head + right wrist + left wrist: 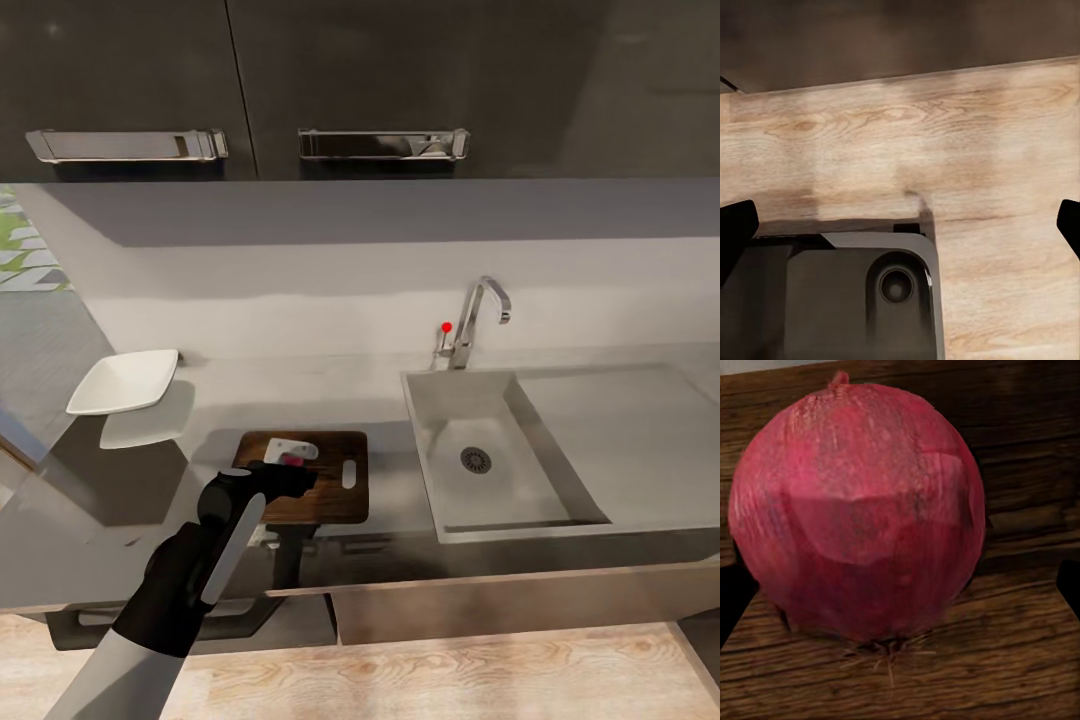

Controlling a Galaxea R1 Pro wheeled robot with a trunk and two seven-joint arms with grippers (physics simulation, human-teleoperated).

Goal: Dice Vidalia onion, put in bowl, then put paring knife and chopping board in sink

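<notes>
Standing early in the job: the onion (859,510) is already out of the sink (560,500), whose basin is lying bare down to the drain, and is sitting on the chopping board (330,495), in the board's far half under the end of the left arm. Dicing is not yet showing: the onion is appearing whole, skin and root hairs intact, in the left wrist view. Remaining, by this reckoning: cutting it up, moving the pieces to the bowl (125,382), then sinking knife and board. The bowl is waiting near the left end of the countertop (390,395), well apart from the board. The knife cannot be made out with certainty; the pale patch showing beside the onion is part of the left claw, above the board. The left claw (285,470) is hovering right over the onion, which is lying between its two dark fingertips (735,600); the tips are showing beside the onion rather than visibly pressing it, so whether it is pinching or spread cannot be told. The right claw (900,229) is hanging spread wide over the wooden floor (945,135), holding nothing.
</notes>
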